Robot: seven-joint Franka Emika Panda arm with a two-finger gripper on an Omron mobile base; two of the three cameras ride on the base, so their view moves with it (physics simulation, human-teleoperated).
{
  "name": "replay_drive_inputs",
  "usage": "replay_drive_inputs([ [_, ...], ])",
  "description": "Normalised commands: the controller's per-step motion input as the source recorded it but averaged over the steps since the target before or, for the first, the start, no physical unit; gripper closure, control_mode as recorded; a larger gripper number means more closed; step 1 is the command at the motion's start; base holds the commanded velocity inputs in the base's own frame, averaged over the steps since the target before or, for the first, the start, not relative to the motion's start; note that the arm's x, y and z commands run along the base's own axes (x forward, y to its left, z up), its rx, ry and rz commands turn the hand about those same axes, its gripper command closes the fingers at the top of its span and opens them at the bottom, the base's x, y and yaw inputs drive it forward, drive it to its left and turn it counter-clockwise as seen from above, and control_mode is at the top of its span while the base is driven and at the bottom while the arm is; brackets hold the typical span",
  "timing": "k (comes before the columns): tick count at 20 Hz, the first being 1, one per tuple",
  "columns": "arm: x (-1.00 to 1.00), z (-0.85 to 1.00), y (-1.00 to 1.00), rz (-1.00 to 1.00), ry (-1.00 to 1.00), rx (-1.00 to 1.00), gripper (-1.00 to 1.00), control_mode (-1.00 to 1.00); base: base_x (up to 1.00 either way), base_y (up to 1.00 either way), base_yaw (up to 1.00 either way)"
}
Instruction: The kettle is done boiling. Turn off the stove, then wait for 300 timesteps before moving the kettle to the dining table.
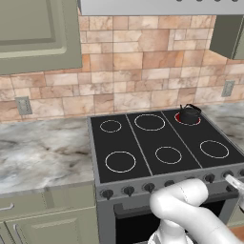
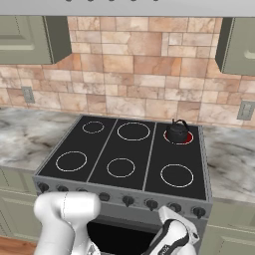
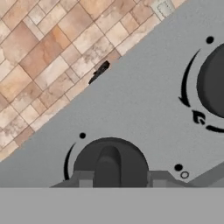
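Note:
The black kettle (image 1: 189, 114) (image 2: 178, 132) sits on the stove's back right burner, whose ring glows red. The stove (image 1: 143, 143) (image 2: 149, 154) has a black glass top and a row of dark front knobs. My gripper (image 3: 119, 177) is low at the front panel, near its right end, with its white hand (image 2: 172, 233) just below the knob row. A dark knob (image 3: 109, 162) lies between the fingers, which stand open around it. Another knob (image 3: 214, 83) shows further along the panel. The dining table is out of view.
Marble counters (image 1: 43, 152) (image 2: 234, 159) flank the stove on both sides. A tiled backsplash with outlets (image 1: 23, 106) (image 2: 245, 110) rises behind. Green wall cabinets (image 1: 38, 33) (image 2: 238, 45) and a hood hang above. My white arm (image 1: 183, 202) crosses the oven door.

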Motion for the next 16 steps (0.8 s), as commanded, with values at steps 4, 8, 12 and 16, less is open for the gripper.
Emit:
replay_drive_inputs([
  [4,-0.03,0.00,0.00,-0.07,0.00,0.21,1.00,-1.00,0.00,0.00,0.00],
  [8,-0.05,0.00,0.01,-0.07,0.00,0.20,1.00,-1.00,0.00,0.00,0.00],
  [12,-0.05,0.00,0.04,-0.08,0.00,0.19,1.00,-1.00,0.00,0.00,0.00],
  [16,-0.01,0.00,0.04,-0.08,0.02,0.19,1.00,-1.00,0.00,0.00,0.00],
])
